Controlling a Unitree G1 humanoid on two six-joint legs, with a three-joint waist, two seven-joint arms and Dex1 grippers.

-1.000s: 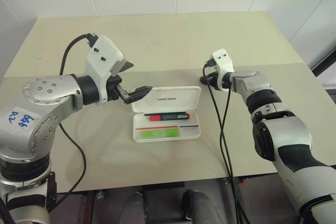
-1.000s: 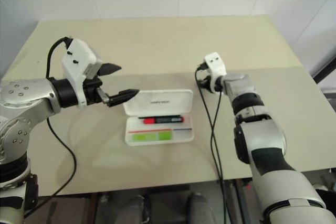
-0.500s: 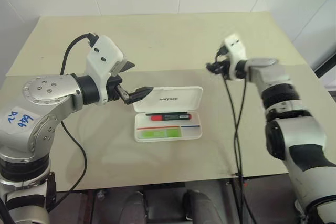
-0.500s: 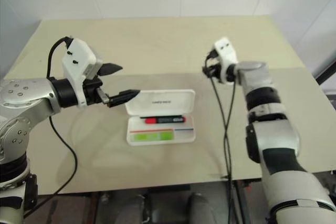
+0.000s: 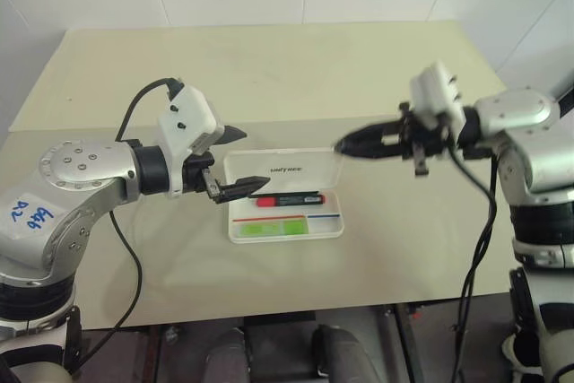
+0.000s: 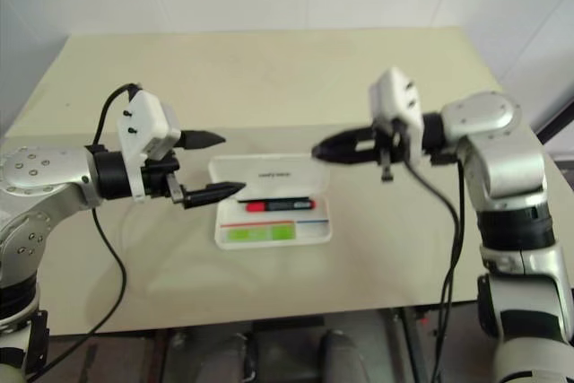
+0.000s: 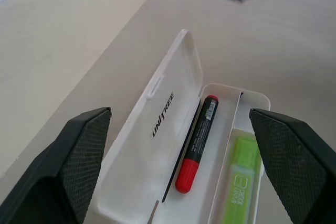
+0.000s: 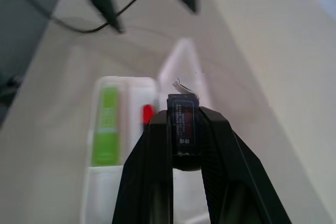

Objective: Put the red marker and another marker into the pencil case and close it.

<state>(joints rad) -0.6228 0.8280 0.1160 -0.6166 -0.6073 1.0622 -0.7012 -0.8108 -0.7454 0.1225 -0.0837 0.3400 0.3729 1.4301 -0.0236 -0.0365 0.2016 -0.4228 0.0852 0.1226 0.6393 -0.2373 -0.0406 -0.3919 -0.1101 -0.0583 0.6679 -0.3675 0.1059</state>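
Note:
The white pencil case [image 5: 309, 166] lies open in the middle of the table, its lid tipped back. In its tray the red marker [image 5: 287, 198] lies along the hinge side. The light-green marker [image 5: 269, 229] rests in the front compartment. My left gripper [image 5: 256, 159] hovers open at the case's left end, one finger over the lid and one over the tray edge. My right gripper [image 5: 342, 146] points left above the lid's right end. It is shut on a small dark object [image 8: 184, 129] with a label, which is pinched between its fingers.
The beige table [image 5: 179, 69] spreads wide behind and beside the case, with white walls beyond. A black cable [image 5: 475, 221] hangs from my right wrist down past the table's front edge. Another cable [image 5: 126, 221] loops under my left arm.
My right arm pulled back from the table behind the case, rose, and swung round to point left over the lid's right end. My left gripper sank slightly toward the case, still open.

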